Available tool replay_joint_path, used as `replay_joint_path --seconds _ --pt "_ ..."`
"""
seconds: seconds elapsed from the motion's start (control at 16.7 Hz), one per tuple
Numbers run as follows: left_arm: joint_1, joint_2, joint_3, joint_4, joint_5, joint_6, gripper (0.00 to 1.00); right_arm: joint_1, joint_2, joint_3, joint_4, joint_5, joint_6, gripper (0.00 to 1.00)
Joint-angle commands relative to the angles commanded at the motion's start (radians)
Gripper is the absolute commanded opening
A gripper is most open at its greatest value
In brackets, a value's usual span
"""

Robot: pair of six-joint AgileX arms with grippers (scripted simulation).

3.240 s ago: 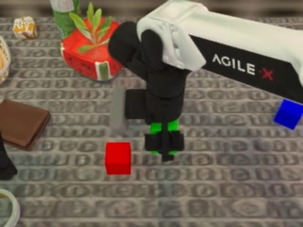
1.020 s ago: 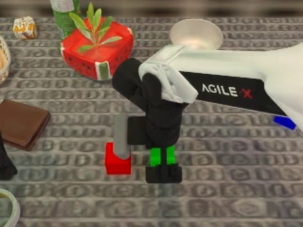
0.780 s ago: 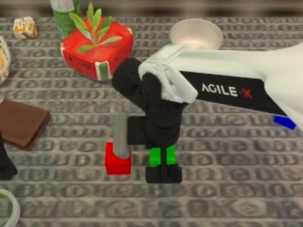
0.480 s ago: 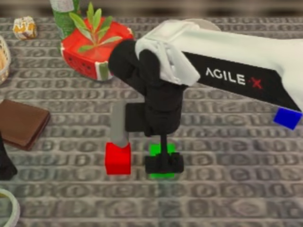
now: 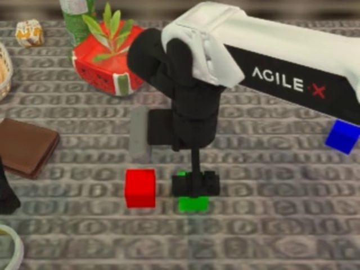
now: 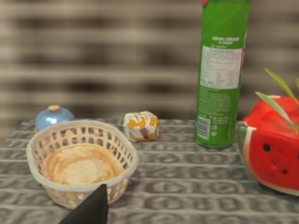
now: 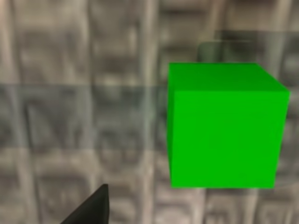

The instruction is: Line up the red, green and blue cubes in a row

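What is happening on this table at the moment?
The right arm's hand hangs over the green cube, which sits free on the table beside the red cube. The blue cube lies apart at the table's right side, not yet in the row. The left arm is parked at the left edge.

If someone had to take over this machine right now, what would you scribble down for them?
Right gripper: above the green cube, not holding it; the cube sits on the table.
Left arm: parked at the table's left edge.
Red cube: just left of the green one, roughly level with it.
Blue cube: far right, farther back, out of line.
Done: red and green side by side.
Left: bring blue in to the right of green.
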Motion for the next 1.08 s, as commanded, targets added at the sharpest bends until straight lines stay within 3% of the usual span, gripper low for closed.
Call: replay_joint_path --seconds 0.12,0.3,0.66,0.78,1.08 --pt "0.0 0.0 0.0 0.0 0.0 0.0 1.0 -0.034 -0.004 -0.007 0.005 0.0 -0.01 1.0" --pt "0.0 0.0 0.0 0.0 0.0 0.0 1.0 -0.159 -0.017 -0.033 0.02 0.002 -0.04 1.0" --pt "0.0 0.0 0.0 0.0 0.0 0.0 1.0 -0.561 -0.047 -0.118 0.056 0.005 -0.121 1.0" --pt "0.0 0.0 0.0 0.0 0.0 0.0 1.0 -0.657 -0.06 -0.14 0.069 0.006 -0.144 1.0" --pt "0.0 0.0 0.0 0.0 0.0 0.0 1.0 -0.724 -0.072 -0.156 0.082 0.005 -0.163 1.0"
